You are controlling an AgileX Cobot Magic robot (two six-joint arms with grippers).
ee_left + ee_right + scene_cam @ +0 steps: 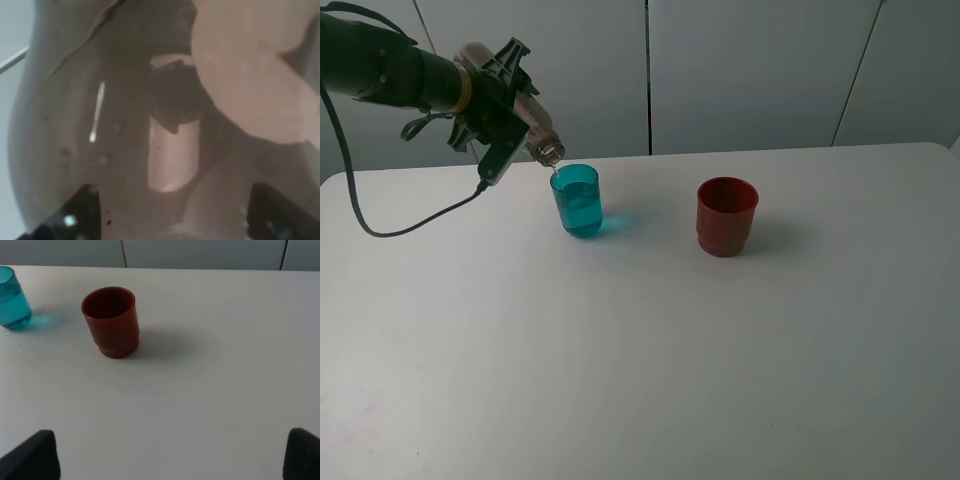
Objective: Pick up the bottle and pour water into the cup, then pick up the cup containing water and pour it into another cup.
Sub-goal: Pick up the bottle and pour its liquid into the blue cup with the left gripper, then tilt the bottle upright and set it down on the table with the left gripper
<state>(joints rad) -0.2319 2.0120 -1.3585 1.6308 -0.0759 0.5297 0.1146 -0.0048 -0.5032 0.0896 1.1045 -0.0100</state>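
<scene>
my right gripper (167,460) is spread wide, holding nothing, over the white table (640,380). farther out stands the opaque red-brown ridged plastic cup (726,216), well apart from the translucent teal plastic tumbler (577,200), which holds water. beyond it my left gripper (508,125) pinches the slim grey-brown transparent bottle (544,143), tipped neck-down just above the tumbler's rim.

On the table (640,380), the cup (577,202) stands left of another cup (727,217), well apart. The bottle (538,138), tilted in the left tool (503,118), hangs over the cup's left rim.
</scene>
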